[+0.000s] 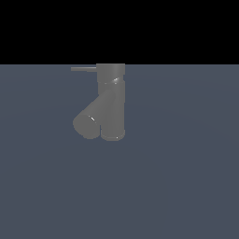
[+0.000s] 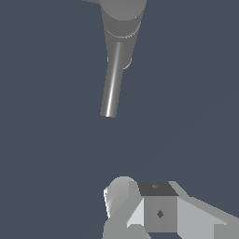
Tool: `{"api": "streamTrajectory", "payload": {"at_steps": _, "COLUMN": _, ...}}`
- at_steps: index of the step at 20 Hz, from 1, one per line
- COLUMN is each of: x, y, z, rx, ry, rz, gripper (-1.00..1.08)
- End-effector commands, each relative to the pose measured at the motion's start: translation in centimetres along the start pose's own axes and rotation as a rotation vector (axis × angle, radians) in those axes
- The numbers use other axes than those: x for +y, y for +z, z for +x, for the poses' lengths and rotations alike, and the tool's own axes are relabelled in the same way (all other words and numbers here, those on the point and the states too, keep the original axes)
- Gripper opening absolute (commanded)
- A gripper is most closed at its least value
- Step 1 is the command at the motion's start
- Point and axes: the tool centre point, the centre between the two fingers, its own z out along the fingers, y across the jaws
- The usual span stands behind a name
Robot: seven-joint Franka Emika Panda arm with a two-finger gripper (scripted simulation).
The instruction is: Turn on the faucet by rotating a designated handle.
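Standing alone on a flat blue-grey bench, the faucet occupies the middle of the exterior view, with bare surface running out from it on every side and the far edge of the bench meeting black background behind its cap. Body: dark grey upright cylinder, long axis vertical, wider cap on top. Spout: thick tube branching downward and toward the exterior view's left, its end beside the base. Handle: thin straight rod, long axis horizontal, projecting from the cap toward the exterior view's left, free end in open air above the spout. Arm: not seen in the exterior view. Wrist view: the spout appears as a slim bright-streaked rod reaching out from the body below the cap, and the tool shows only as pale grey blocky parts at the frame edge, well apart from the rod's free end, touching nothing. Finger spacing of the tool: cannot tell.
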Motion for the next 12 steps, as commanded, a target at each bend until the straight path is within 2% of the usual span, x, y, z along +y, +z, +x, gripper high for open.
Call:
{"api": "streamTrajectory", "payload": {"at_steps": 1, "x": -0.1, "y": 0.0, "z": 0.2, "rx": -0.001, "ry": 0.008, "rz": 0.003, "gripper": -1.0}}
{"api": "streamTrajectory", "payload": {"at_steps": 12, "x": -0.8, "y": 0.0, "z": 3.3, "rx": -0.008, "ry": 0.129, "rz": 0.053, "gripper": -1.0}}
